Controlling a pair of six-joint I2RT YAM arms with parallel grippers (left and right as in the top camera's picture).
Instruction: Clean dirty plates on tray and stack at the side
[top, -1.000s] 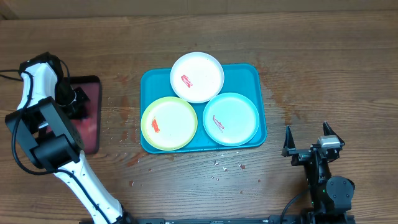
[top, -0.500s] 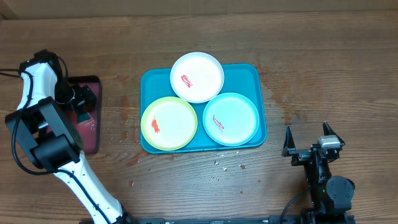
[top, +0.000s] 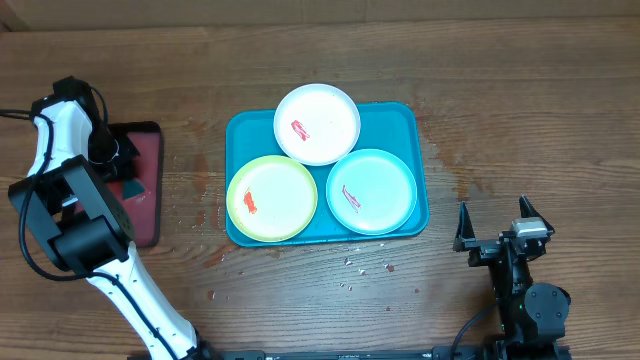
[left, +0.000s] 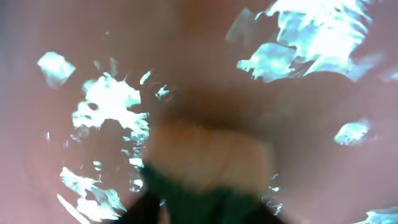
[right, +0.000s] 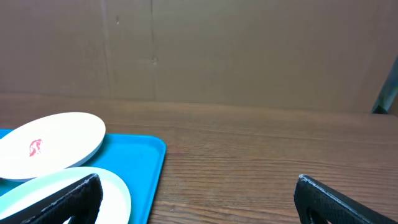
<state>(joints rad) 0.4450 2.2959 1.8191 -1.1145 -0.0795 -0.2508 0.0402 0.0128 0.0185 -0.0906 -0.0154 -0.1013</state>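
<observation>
Three plates lie on the turquoise tray (top: 404, 122): a white plate (top: 317, 123) at the back, a yellow-green plate (top: 272, 197) at front left, a mint plate (top: 371, 190) at front right. Each has a red smear. My left gripper (top: 118, 152) is low over the pinkish-red tray (top: 150, 215), far left of the plates. In the blurred left wrist view it (left: 205, 211) is opening around a yellow and green sponge (left: 208, 155). My right gripper (top: 495, 227) is open and empty, right of the turquoise tray. The right wrist view shows it (right: 205, 202) with the white plate (right: 53, 143) and the mint plate (right: 109, 190).
The pinkish-red tray fills the left wrist view (left: 311, 124) with wet glare. Small crumbs (top: 365, 265) lie on the wooden table in front of the turquoise tray (right: 140, 162). A brown wall stands behind the table.
My left gripper has shifted a little left and back over the pinkish-red tray. The plates and the right arm have not moved.
</observation>
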